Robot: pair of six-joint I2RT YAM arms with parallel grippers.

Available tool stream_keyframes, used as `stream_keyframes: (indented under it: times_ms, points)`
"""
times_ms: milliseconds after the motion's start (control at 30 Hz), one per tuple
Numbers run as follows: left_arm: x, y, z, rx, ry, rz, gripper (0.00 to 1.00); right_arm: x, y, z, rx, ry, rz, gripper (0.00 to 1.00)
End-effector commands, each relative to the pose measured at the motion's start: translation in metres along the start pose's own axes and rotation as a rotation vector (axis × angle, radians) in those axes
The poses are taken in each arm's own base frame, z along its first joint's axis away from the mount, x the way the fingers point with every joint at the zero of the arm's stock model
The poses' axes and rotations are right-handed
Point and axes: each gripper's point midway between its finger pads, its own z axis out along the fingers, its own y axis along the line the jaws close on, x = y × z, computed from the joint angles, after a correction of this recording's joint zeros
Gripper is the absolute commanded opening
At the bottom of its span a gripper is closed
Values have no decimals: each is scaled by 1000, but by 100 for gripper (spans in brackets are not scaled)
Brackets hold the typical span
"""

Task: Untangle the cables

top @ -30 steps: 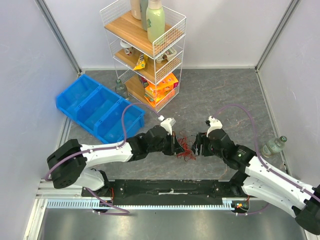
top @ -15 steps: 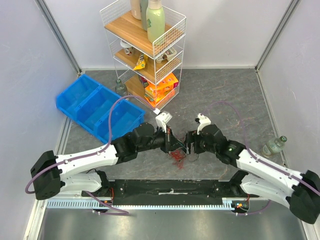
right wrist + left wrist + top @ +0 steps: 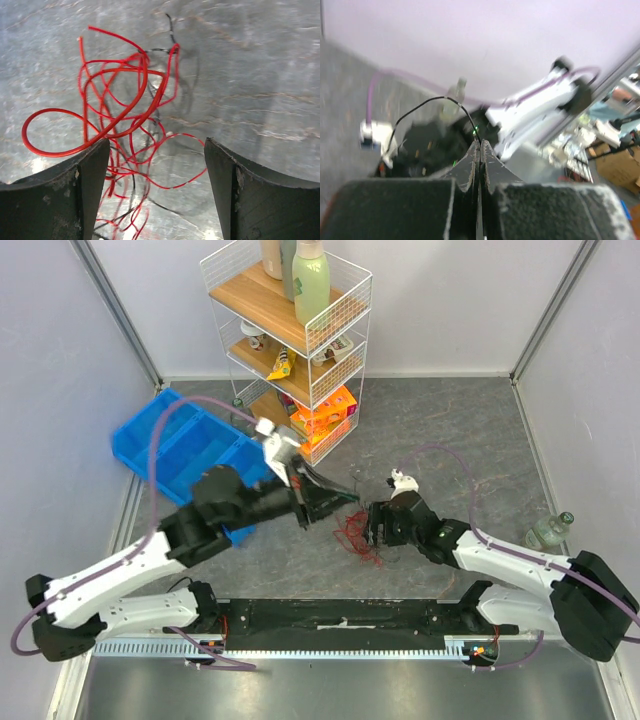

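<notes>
The cables (image 3: pixel 352 536) are a small tangle of thin red and black wires on the grey floor between the two grippers. My left gripper (image 3: pixel 345 498) is raised above and left of the tangle. In the left wrist view the left gripper (image 3: pixel 480 145) is shut on a thin black wire (image 3: pixel 420 106) that arcs up from its tips. My right gripper (image 3: pixel 376 525) sits low, just right of the tangle. In the right wrist view the right gripper (image 3: pixel 156 146) is open, with the red loops (image 3: pixel 125 110) lying ahead of and partly between its fingers.
A white wire shelf rack (image 3: pixel 300 350) with bottles and packets stands at the back. Blue bins (image 3: pixel 150 435) lie at the left, partly behind my left arm. A clear bottle (image 3: pixel 548 532) stands by the right wall. A small bottle (image 3: pixel 240 415) is beside the rack.
My left arm has risen, drawing a black wire up out of the tangle. My right gripper has stayed low by the tangle, shifting slightly left.
</notes>
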Motion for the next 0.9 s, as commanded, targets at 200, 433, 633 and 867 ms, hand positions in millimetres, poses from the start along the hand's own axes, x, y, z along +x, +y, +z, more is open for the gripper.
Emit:
stream_keyframes:
  times_ms: [200, 433, 633, 867]
  points:
    - [-190, -111, -71, 107, -310, 268, 2, -28, -66, -5, 242, -105, 96, 85]
    - [-263, -155, -125, 121, -482, 337, 1, -29, -111, -9, 377, -93, 146, 85]
    - [-281, -169, -128, 149, -503, 337, 2, -45, -120, -24, 433, -124, 118, 85]
    - [-261, -132, -93, 33, -434, 298, 2, -85, -21, -55, 31, -224, -147, 88]
